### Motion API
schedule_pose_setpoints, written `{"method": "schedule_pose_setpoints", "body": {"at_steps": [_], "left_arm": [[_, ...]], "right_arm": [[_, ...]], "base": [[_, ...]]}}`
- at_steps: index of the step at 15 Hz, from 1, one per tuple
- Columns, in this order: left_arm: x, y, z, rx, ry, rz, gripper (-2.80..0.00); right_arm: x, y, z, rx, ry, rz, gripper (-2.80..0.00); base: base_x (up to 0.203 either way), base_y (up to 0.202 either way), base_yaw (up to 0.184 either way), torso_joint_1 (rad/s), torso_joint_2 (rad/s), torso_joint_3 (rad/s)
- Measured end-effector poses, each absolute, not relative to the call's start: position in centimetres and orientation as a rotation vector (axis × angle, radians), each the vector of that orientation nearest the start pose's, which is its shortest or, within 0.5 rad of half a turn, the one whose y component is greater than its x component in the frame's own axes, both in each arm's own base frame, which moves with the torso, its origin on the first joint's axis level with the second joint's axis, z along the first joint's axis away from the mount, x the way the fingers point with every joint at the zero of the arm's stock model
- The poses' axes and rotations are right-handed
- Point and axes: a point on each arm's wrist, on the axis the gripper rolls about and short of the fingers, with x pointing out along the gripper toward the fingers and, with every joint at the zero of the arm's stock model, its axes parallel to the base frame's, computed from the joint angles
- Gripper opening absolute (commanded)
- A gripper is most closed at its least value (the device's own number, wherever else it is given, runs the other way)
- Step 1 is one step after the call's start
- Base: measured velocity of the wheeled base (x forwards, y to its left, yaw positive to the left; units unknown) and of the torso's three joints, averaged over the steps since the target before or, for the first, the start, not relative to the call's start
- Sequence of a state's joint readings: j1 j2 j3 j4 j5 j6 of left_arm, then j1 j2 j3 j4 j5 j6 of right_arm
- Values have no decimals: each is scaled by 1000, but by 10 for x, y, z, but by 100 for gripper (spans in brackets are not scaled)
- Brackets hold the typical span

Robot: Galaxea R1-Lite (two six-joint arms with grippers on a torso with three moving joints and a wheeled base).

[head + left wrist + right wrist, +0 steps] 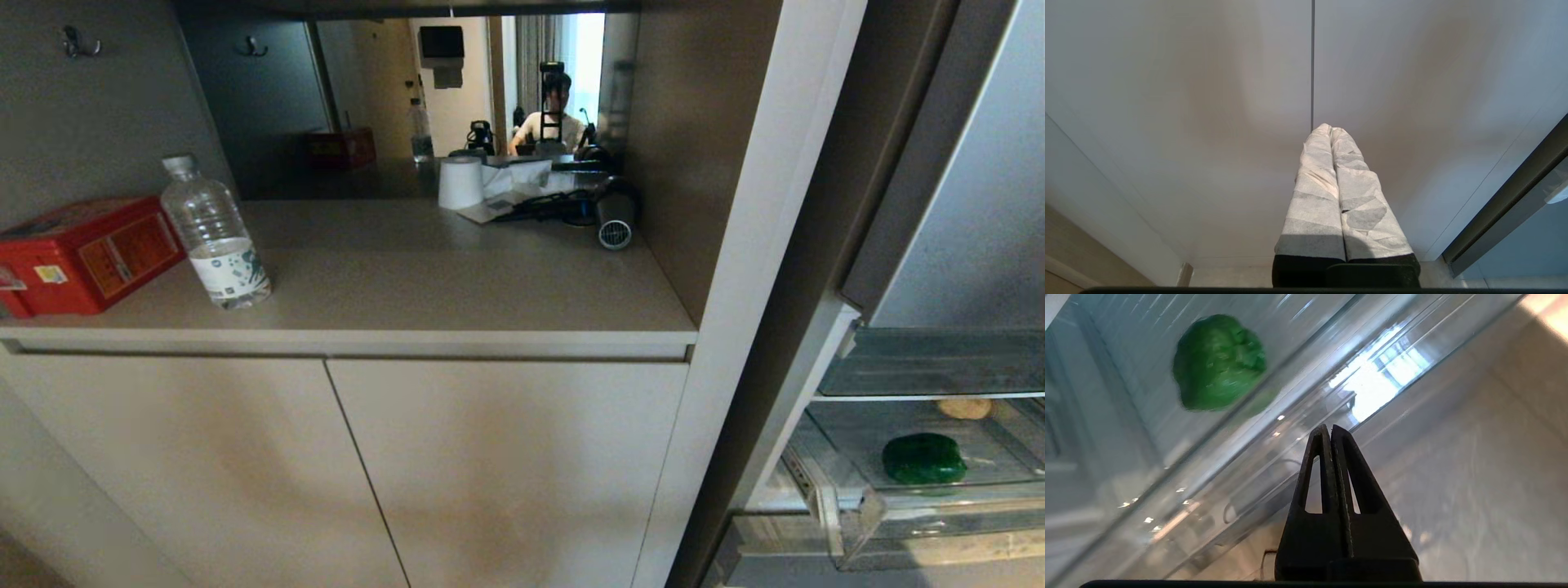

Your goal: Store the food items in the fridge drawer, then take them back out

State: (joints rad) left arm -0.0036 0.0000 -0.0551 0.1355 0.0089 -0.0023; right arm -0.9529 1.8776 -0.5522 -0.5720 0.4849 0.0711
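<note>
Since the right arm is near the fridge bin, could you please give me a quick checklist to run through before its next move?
1. Fridge drawer pulled out: ok.
2. Green bell pepper lying in the bin: ok; also seen through the clear wall in the right wrist view.
3. Tan-brown lump in the bin, behind the pepper: ok, though partly hidden.
4. Right gripper open for a pick: not ok; fingers shut, empty, outside the clear wall.
5. Left gripper out of the way: ok; shut, facing the cabinet doors.
6. Clear path over the bin wall: cannot tell.
</note>
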Motion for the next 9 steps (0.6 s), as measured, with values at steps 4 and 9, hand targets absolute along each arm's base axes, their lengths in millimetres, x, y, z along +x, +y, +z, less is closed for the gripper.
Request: {"method": "schedule_pose_setpoints", "body": {"at_steps": [4,9], "left_arm": [[-28,0,77,-2,80,6,-280],[-28,0,77,-2,80,5,-280]], "right_arm": [[210,-249,35,510,508,-424,-280],[251,-255,15,502,394,-346,-280]], "base": [[0,0,0,0,0,0],[0,0,0,0,0,0]]}}
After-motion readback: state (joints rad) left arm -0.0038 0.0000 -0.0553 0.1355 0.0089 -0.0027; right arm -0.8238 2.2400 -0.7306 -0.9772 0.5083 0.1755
